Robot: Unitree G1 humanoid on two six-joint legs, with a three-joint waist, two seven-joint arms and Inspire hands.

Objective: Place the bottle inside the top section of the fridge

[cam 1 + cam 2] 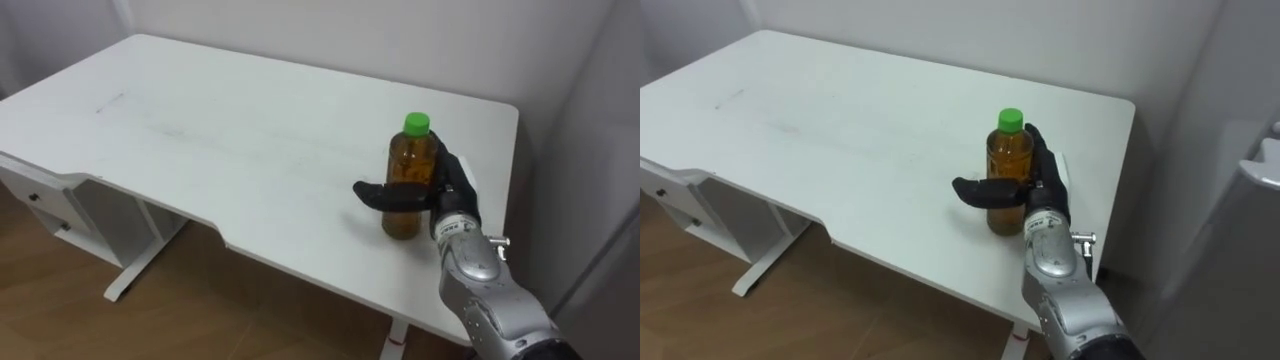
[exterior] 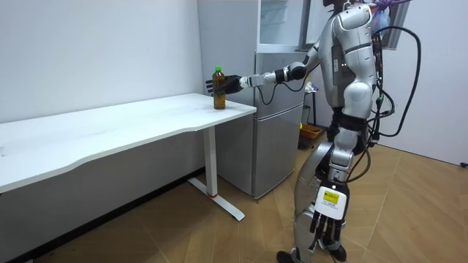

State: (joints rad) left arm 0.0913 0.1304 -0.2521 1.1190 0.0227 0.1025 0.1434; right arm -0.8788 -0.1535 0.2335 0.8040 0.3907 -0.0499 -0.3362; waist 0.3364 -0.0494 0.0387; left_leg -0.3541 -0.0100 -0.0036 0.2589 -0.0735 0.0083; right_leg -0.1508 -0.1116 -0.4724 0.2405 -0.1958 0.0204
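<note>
The right robot hand (image 1: 456,188) is open around the bottle (image 1: 411,160), not yet gripping it.

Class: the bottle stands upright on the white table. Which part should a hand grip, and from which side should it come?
Grip the bottle round its straight middle, below the green cap, coming from the robot's right. It stands upright, round and near the table's right end, so a sideways wrap suits it; the right hand sits there, thumb across the front, fingers behind.

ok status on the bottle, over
Right hand open round bottle, upright on table. Left hand hanging at side. Fridge just beyond table end.
</note>
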